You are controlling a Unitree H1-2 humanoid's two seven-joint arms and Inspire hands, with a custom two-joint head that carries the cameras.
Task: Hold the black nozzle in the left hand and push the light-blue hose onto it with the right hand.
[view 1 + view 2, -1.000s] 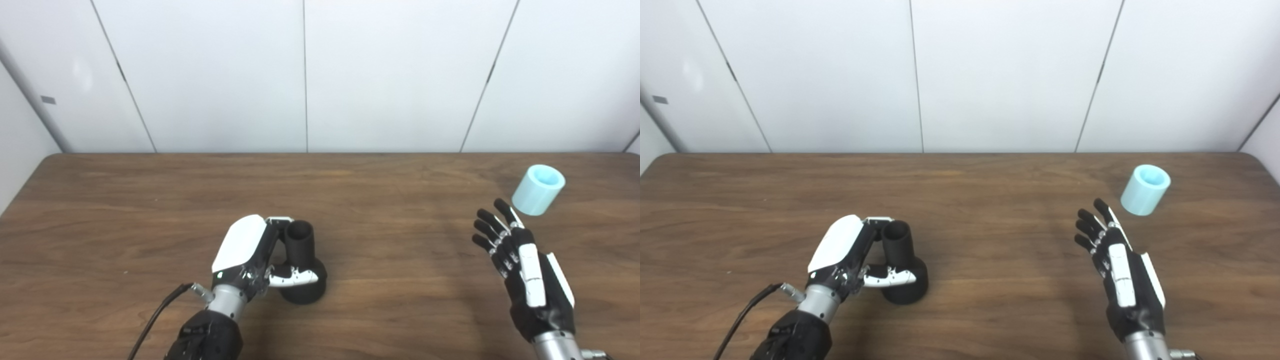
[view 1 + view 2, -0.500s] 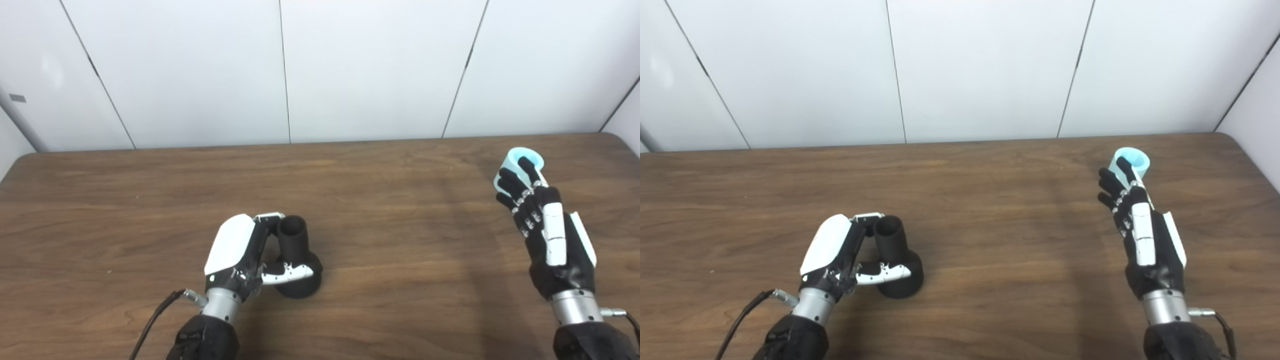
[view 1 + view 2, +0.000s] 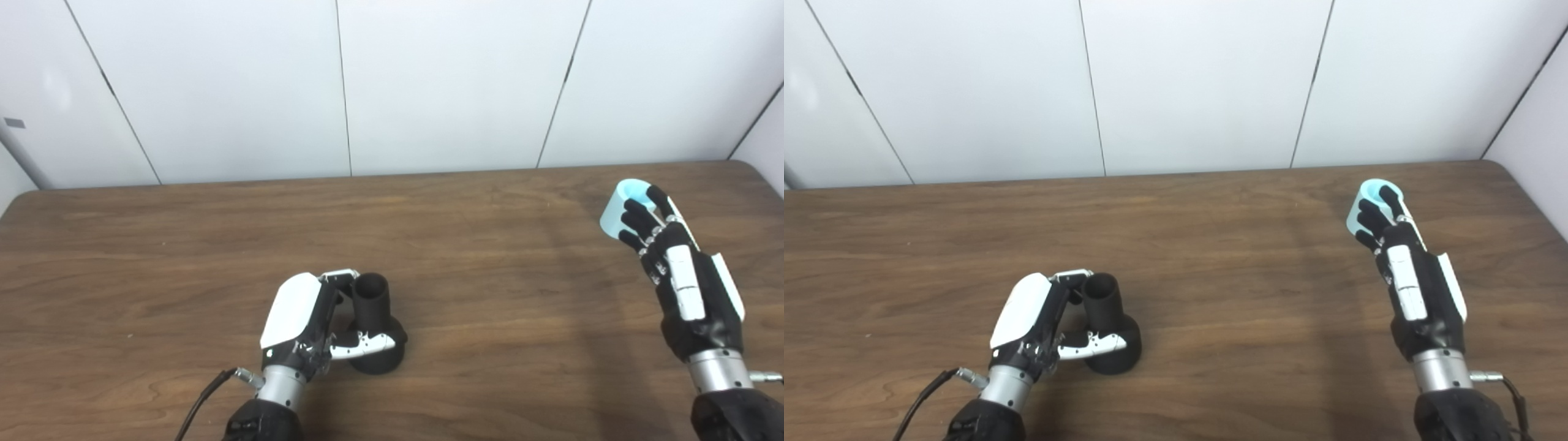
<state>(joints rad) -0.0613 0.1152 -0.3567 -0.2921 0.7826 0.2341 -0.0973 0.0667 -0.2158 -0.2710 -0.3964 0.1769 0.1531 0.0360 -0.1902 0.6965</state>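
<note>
Fingers [image 3: 637, 215] overlap hollow hose [image 3: 614, 211] (nozzle [image 3: 373, 324] in left hand [image 3: 306, 324]).

Both head cameras are looking down and forward over the table [image 3: 184, 245] toward its far edge and the wall [image 3: 1200, 86] (right eye sitting slightly rightward), sharing nearly the whole tabletop from moderate height.

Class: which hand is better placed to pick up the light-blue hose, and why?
Right. The right hand already has its open fingers next to the light-blue hose; the left hand is occupied gripping the black nozzle far away.
</note>
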